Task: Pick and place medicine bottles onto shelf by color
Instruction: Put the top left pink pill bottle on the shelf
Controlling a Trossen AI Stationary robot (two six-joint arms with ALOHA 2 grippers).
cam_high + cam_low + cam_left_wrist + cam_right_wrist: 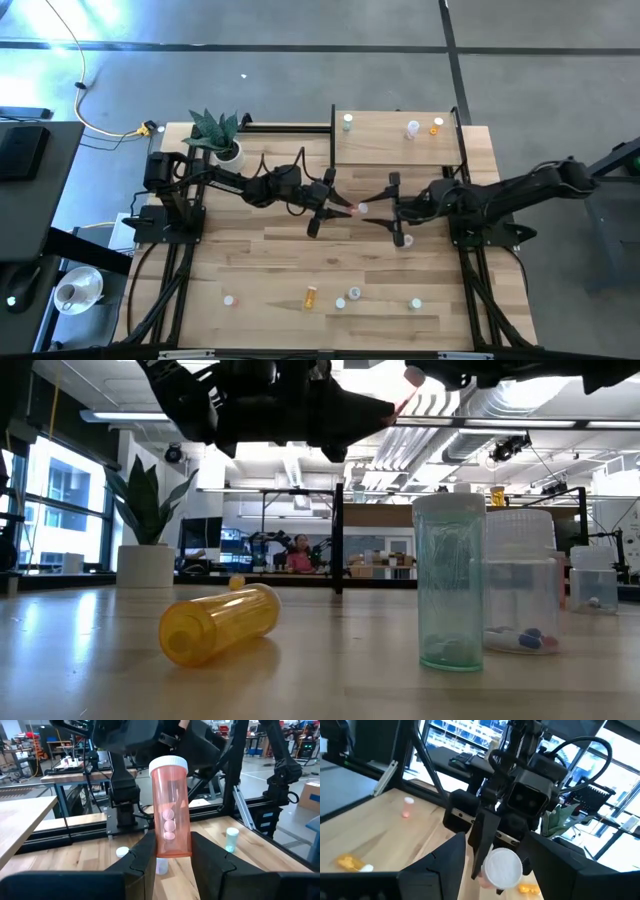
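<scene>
Planked wooden table [250,265] carried all items. Light-wood shelf [380,150], raised at the far right, held three small bottles: green-capped [348,122], white [412,128] and orange [436,126]. Left gripper [322,205], reaching in from the left over mid-table, was clamped on a pink pill bottle [170,815] with white cap, held above the table between both arms, cap toward the right arm. Right gripper [397,208], coming in from the right, stood with fingers spread wide, either side of the pink bottle's cap [503,866], contact not discernible. Potted plant [218,135] stood far left. Near edge: an orange bottle [310,296] lying on its side, a teal bottle [448,580] upright, and further small bottles either side of them.
</scene>
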